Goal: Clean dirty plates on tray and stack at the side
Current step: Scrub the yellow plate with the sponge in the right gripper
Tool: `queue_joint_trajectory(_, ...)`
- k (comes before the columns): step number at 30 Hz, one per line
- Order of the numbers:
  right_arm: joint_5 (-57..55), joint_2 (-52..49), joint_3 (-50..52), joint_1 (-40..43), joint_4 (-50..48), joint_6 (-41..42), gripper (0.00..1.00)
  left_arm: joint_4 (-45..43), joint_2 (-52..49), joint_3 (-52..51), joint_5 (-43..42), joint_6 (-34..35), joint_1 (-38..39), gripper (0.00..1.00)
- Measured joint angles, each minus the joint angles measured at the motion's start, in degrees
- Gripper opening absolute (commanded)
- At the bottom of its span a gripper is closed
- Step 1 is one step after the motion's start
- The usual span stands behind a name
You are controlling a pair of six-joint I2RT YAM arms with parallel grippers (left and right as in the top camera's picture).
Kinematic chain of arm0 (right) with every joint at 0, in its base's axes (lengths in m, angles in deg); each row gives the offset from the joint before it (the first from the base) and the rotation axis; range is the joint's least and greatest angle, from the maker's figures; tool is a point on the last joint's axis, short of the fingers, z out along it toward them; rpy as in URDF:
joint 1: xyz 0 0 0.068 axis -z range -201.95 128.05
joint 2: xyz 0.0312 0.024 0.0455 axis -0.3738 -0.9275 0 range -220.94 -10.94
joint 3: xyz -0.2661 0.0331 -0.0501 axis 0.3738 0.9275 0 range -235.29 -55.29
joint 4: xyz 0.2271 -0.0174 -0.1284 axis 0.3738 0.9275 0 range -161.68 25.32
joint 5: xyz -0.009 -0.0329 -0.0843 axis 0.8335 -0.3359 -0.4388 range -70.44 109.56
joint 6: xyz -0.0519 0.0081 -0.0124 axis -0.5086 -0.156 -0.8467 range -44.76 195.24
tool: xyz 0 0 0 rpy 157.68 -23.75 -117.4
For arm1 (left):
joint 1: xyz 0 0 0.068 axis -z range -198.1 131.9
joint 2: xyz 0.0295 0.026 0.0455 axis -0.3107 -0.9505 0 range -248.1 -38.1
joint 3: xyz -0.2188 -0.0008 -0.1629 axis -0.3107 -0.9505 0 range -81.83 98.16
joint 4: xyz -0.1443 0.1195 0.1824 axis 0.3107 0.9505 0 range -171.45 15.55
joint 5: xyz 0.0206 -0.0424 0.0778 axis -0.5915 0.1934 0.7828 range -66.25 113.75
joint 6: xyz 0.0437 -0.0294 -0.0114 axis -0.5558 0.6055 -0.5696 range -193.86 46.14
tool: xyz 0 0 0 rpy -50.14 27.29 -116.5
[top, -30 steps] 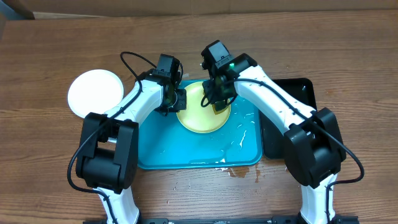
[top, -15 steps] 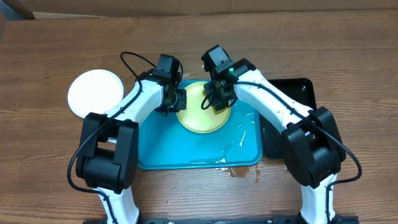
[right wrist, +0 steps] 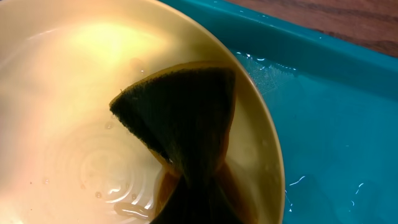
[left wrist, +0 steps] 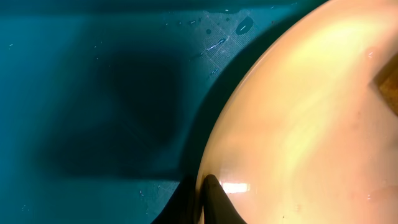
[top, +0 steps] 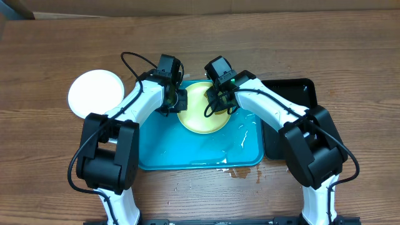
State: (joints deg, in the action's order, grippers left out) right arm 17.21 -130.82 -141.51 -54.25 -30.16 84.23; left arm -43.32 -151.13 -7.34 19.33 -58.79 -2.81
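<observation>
Yellow-green plate in our tray, frame centre. Left fingers pinch its rim; right fingers clamp a dark sponge pressed onto it.

Soft glare on plate, dark shadow across tray

The yellow-green plate is pale and glossy, and the turquoise-blue tray is streaked with white glints. The sponge is dark green with an orange-yellow edge. The white plate is plain, the black tray glossy, the surface brown wood-grain.
</observation>
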Motion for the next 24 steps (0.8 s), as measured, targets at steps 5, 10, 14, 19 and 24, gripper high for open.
queue_joint_trajectory(5, 0.0, -0.13, 0.02, 0.0, -0.07, 0.24, 0.04, 0.0, 0.0, 0.0, -0.04, -0.02, 0.0, 0.04)
queue_joint_trajectory(10, 0.9, -1.01, 0.02, 0.24, 0.94, 0.37, 0.04, 0.0, 0.0, 0.0, -0.04, -0.02, 0.0, 0.04)
queue_joint_trajectory(14, 6.6, -1.01, -0.04, 1.99, 2.84, -0.92, 0.04, 0.13, 0.0, 0.0, -0.13, -0.04, 0.0, 0.04)
queue_joint_trajectory(19, 15.1, -1.29, -0.04, 4.98, 3.63, -1.6, 0.04, 0.2, 0.0, 0.0, -0.31, -0.04, 0.0, 0.04)
queue_joint_trajectory(24, 18.58, -1.6, -0.04, 5.7, 3.5, -1.79, 0.04, 0.15, 0.0, 0.0, -0.31, -0.04, 0.0, 0.04)
